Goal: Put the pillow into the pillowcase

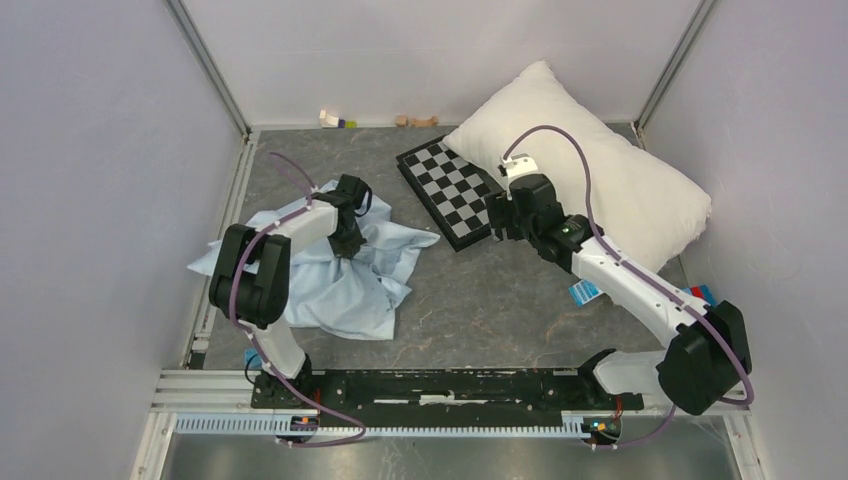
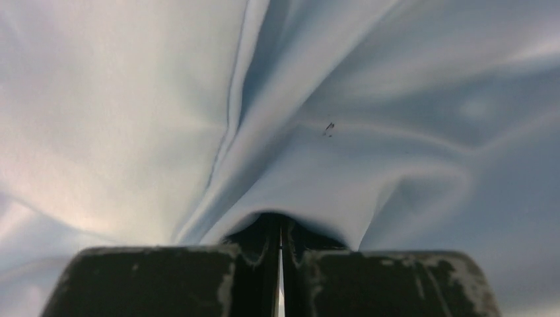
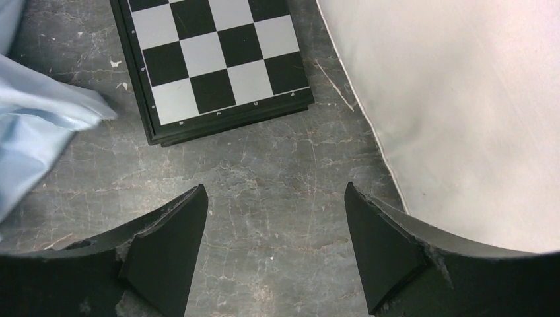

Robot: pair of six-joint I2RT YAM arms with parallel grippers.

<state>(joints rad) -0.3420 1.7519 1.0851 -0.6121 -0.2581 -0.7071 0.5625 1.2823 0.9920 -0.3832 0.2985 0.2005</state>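
Clamping left gripper point(image 2: 280, 231) tight on a fold of pillowcase point(image 2: 370, 165), lying crumpled at left side of table point(image 1: 500, 300). Hovering right gripper point(image 3: 274, 191), jaws wide apart, over table between chessboard point(image 3: 218, 53) and pillow point(image 3: 462, 99), lying at far right corner.

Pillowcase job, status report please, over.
Left pincer shut on pillowcase fold. Right pincer open, empty, above table beside pillow. Pillow outside the case, far right. Checkerboard lies between them.
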